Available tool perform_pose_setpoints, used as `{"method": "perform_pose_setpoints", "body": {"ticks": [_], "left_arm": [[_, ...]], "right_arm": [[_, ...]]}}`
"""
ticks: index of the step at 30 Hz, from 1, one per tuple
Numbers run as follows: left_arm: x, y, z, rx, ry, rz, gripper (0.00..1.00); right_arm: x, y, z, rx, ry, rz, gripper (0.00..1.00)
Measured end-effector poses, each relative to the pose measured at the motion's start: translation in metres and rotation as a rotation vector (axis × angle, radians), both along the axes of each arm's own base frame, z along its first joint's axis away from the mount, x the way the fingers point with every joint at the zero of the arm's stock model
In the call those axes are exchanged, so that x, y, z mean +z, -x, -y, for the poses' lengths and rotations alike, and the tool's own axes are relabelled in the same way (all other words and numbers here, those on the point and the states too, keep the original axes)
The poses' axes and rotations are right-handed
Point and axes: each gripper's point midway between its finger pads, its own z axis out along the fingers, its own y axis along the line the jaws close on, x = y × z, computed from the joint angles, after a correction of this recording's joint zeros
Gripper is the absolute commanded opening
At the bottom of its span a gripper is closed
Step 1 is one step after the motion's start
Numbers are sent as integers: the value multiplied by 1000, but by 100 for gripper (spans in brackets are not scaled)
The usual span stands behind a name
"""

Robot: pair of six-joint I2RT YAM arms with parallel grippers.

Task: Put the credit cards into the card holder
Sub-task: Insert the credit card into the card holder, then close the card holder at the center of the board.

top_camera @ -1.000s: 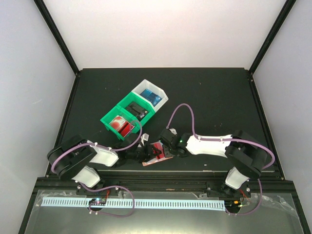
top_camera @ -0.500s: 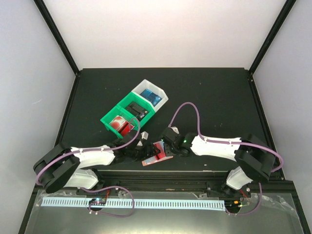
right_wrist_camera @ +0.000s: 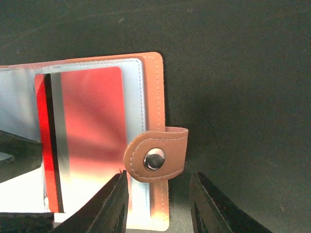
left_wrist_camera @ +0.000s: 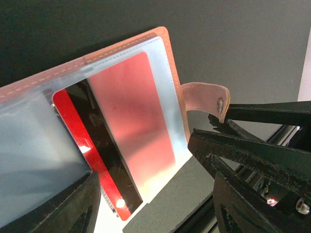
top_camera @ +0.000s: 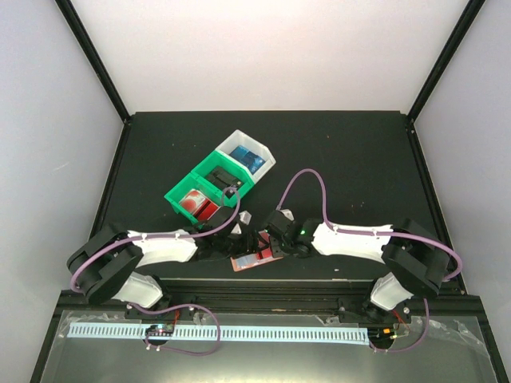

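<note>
The brown card holder (top_camera: pixel 254 259) lies open on the black table near the front edge, its clear sleeves facing up. One red credit card (left_wrist_camera: pixel 131 116) sits inside a sleeve. Its edge with a black stripe (left_wrist_camera: pixel 95 160) is sticking out of that sleeve. My left gripper (left_wrist_camera: pixel 155 206) hangs open over the holder's lower edge, pinching nothing. My right gripper (right_wrist_camera: pixel 160 204) is open too, its fingers standing on either side of the snap tab (right_wrist_camera: pixel 155 158) without touching it. Both grippers meet over the holder in the top view.
A green bin (top_camera: pixel 185 188) holding red cards and a white bin (top_camera: pixel 239 140) with a blue item stand just behind the left gripper. The table's front edge (top_camera: pixel 319 281) runs right below the holder. The right gripper's finger (left_wrist_camera: pixel 272 112) reaches in near the tab.
Both grippers have opened. The left arm has stretched out to the right, and the card holder now lies flatter on the table.
</note>
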Motion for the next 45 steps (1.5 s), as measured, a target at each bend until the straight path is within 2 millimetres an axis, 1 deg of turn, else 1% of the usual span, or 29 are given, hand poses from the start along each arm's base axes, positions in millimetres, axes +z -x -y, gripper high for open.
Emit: {"method": "perform_pose_setpoints", "body": {"ticks": [4,9,12,15,17,20,23,25,27,29,31,35,42,45], "left_arm": [[1,0,7,-33,26,9,64],[4,1,5,-43,22,30,65],[16,0,0,-41,19,67,68],[33,0,-6,-33,22,122,73],[44,-1,-12,-18,19,159,77],[51,-3,-27,22,-16,189,81],[44,-3,-48,77,-84,189,83],[29,0,-65,114,-147,160,83],[15,4,-77,134,-199,123,83],[1,11,-88,144,-239,83,83],[-8,17,-94,150,-265,50,83],[-8,16,-91,162,-233,37,83],[-4,17,-80,158,-131,7,83],[-3,18,-78,160,-98,-10,83]], "right_arm": [[0,0,2,-3,4,5,41],[3,-2,3,-6,4,18,45],[4,-2,3,0,7,24,48],[5,-1,3,12,15,30,53],[7,-2,2,20,23,43,54],[13,-8,0,16,35,68,53],[18,-16,-5,8,49,93,52],[19,-21,-8,3,61,106,49],[18,-26,-10,-1,80,116,46],[14,-29,-10,-3,106,121,43],[10,-32,-9,-4,132,125,39],[3,-34,-5,-7,174,131,34],[0,-35,-2,-7,197,135,33],[-1,-35,-2,-6,198,132,31]]}}
